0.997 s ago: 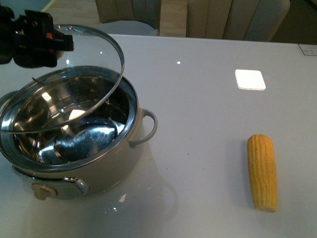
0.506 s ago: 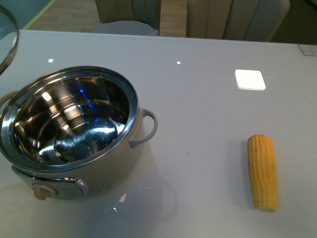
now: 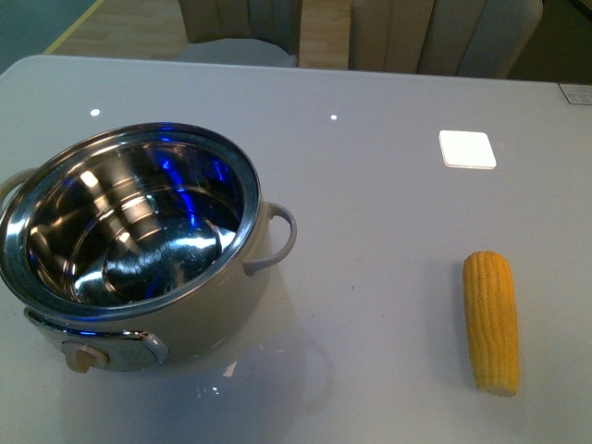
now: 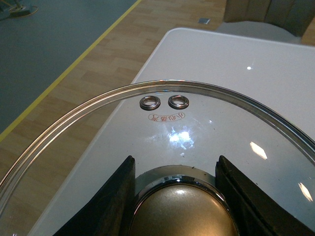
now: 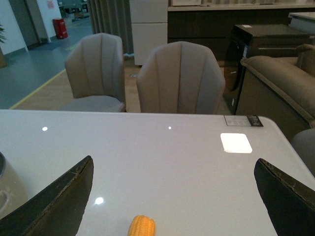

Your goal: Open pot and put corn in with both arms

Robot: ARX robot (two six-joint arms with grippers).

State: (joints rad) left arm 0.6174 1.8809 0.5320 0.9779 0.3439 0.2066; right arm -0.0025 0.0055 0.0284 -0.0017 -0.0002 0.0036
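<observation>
Pot [image 3: 242,242]: at 9 o'clock on the tabletop [image 3: 388,203], uncovered, steel interior bare, knob panel at 6 o'clock; ready to receive.
Corn [image 3: 491,320]: flat on the tabletop at 4 o'clock from the pot, well apart from it, long axis 12 to 6; not yet picked up.
Lid [image 4: 162,105]: off the pot, hanging from its knob [image 4: 184,214]; judged carried aside to clear the pot mouth.
Left claw [image 4: 178,194]: closed on the lid knob, one finger [image 4: 115,196] at each side of it, touching.
Right claw [image 5: 172,196]: spread wide, nothing between the fingers; aimed level across the tabletop toward the chairs, not yet lined up for the pickup.
Out of the front view: both arms and the lid.
Cut off: near half of the lid and knob in the left wrist view; most of the corn in the right wrist view; pot reduced there to a sliver at the frame edge.
Hard to tell: height of the lid above the tabletop; height of the right claw over the tabletop; nature of the white square [image 3: 467,148] at 2 o'clock, tile or reflection.
</observation>
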